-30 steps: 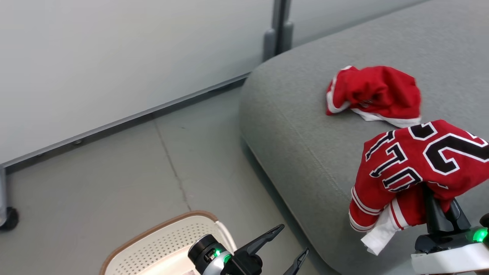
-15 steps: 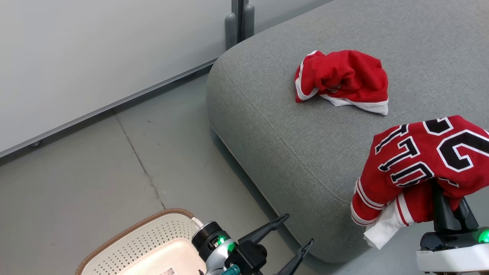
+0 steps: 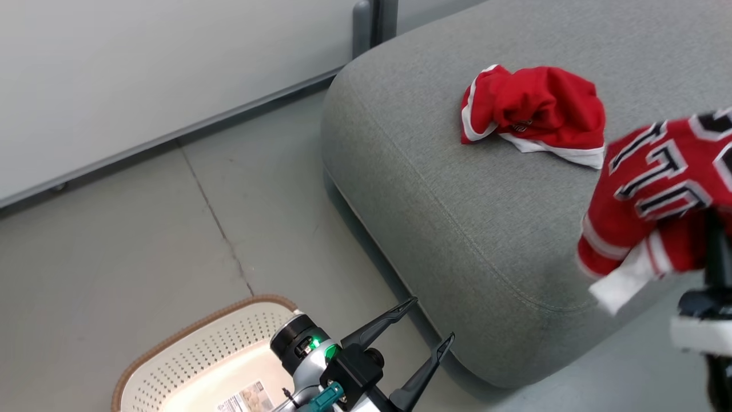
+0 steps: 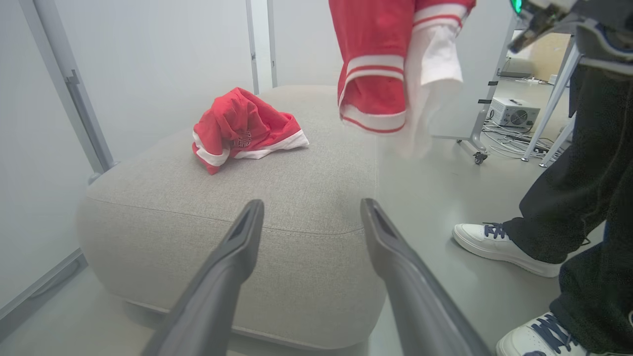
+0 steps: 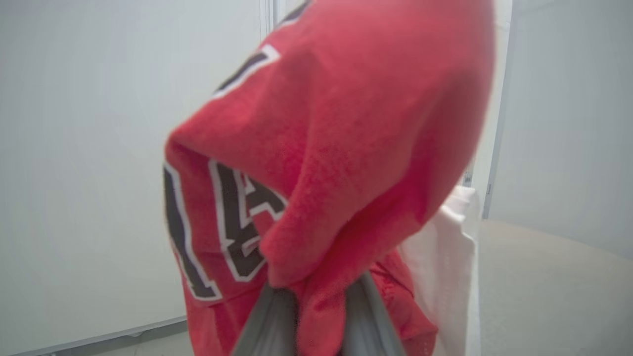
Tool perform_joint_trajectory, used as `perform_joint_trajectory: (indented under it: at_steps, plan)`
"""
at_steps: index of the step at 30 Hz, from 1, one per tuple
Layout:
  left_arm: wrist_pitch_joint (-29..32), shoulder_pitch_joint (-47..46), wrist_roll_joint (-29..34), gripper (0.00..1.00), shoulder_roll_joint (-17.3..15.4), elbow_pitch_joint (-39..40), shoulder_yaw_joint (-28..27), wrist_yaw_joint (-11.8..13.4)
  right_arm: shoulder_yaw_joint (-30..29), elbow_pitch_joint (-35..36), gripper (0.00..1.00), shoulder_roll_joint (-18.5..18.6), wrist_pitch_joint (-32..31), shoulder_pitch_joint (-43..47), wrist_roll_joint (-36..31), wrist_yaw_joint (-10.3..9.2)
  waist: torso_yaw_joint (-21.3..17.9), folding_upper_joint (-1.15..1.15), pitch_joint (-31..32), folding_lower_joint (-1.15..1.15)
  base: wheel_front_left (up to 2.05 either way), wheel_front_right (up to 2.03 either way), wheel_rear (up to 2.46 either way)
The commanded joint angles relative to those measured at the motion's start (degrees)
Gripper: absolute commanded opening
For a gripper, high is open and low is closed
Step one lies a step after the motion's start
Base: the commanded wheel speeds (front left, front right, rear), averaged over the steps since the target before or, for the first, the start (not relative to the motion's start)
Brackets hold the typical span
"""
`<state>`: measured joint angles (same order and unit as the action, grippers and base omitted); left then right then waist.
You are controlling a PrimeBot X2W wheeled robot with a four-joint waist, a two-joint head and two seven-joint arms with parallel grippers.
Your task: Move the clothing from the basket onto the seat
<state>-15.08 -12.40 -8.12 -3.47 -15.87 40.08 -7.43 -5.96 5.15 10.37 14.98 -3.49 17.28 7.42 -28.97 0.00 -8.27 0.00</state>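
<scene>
Jersey (image 3: 657, 189), red with black-and-white lettering, draped over the upturned right gripper (image 5: 319, 287). The fingers are clamped on a fold of its cloth. The rest hangs down in a bunch, long axis roughly vertical, white trim lowest. It is held in the air above the near right part of the seat (image 3: 457, 217). In the left wrist view its hem (image 4: 373, 116) hangs clear of the cushion, close to the seat's right edge. The free cushion lies below and to the left of the jersey. Judged from this, the coming move is a carry farther right and away before release, and the right arm is the nearer one.

Other garment (image 3: 537, 106): red with white trim, crumpled, lying on the far part of the seat, apart from the jersey.

Left gripper (image 3: 433, 317): fingers apart, empty, low at the near edge, between the basket (image 3: 200, 355) and the seat's near corner.

Basket: on the floor at near left. The part in view holds a label and no cloth.

Person (image 4: 583, 173): dark trousers and white shoes, standing on the floor right of the seat.

Count: two garments, one basket, one seat, two grippers.
</scene>
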Motion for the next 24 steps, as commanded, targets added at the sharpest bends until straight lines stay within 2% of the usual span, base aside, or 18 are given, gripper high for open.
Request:
perform_joint_trajectory:
  at_steps: [1,6,10,18,24]
  plan:
    - [-0.1,-1.2,0.4,1.00,-0.7,0.1,-0.1,0.0,-0.4,0.6,0.00,0.5,0.3,-1.3,0.3,0.14,0.8,0.00,-1.5,0.00,0.00,0.00,0.00]
    - [-0.1,-3.3,1.0,1.00,-3.1,0.3,1.4,0.0,-2.9,1.4,0.00,4.2,0.3,-10.8,0.5,0.14,2.0,0.00,-6.8,0.00,0.00,0.00,0.00]
    - [-0.1,-5.6,1.1,1.00,-5.5,0.3,3.0,0.0,-5.1,-1.2,0.00,7.0,0.3,-19.5,1.6,0.13,2.9,0.00,-11.3,0.00,0.00,0.00,0.00]
    - [-0.1,-10.5,2.6,1.00,-9.8,1.8,6.0,-0.1,-10.3,-12.2,0.00,11.7,0.3,-33.7,4.1,0.09,6.2,0.00,-19.7,0.00,0.00,0.00,0.00]
    - [-0.1,-12.3,3.5,1.00,-11.5,3.5,6.6,0.0,-12.9,-22.5,0.00,14.1,0.3,-40.6,2.4,0.08,8.9,0.00,-24.1,0.00,0.00,0.00,0.00]
